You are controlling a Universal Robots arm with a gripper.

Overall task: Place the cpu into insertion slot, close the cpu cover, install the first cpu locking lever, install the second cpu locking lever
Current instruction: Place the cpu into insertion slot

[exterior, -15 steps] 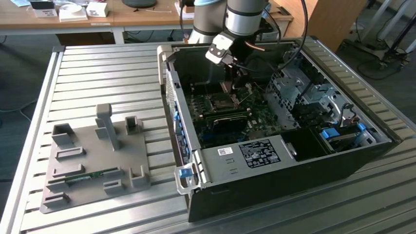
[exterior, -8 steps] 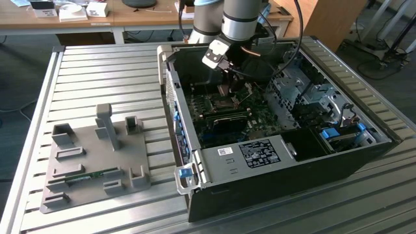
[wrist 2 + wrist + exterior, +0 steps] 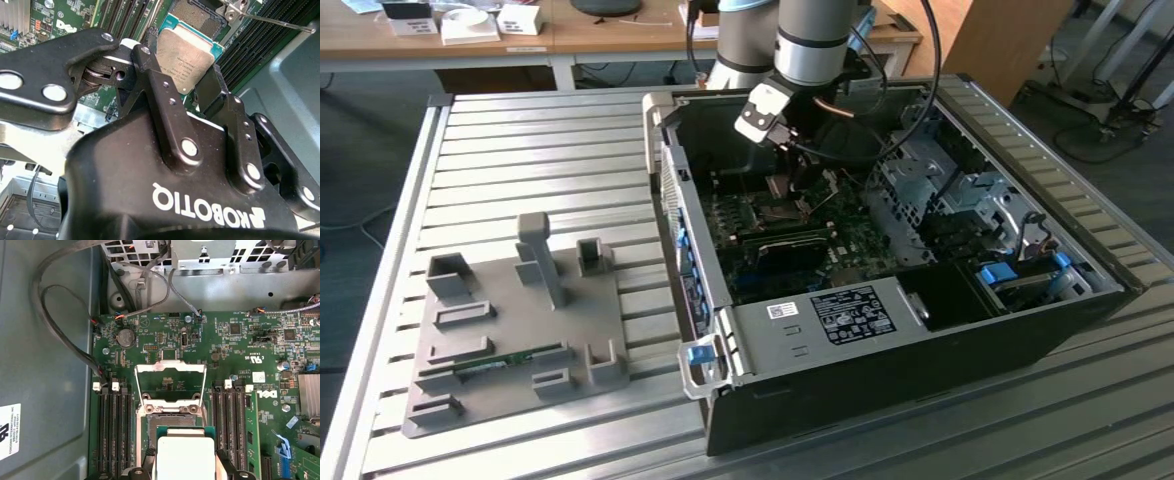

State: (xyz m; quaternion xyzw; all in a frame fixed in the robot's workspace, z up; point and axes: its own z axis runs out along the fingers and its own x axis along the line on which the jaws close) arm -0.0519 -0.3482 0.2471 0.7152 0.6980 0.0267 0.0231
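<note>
Cpu (image 3: 187, 55): silvery square top, green rim, fine dark print on lid. Held over near part of insertion slot (image 3: 165, 421), not seated. Gripper (image 3: 181, 70) clenched on it, fingers (image 3: 150, 75) pressing two opposite edges. Slot uncovered, dark centre. Cpu cover (image 3: 170, 368) swung open just beyond slot. White lettering on gripper body; white printed label (image 3: 9, 432) on case wall. In exterior view, arm (image 3: 811, 40) reaches steeply down into open computer case (image 3: 881, 340) on slatted table (image 3: 520, 150).
</note>
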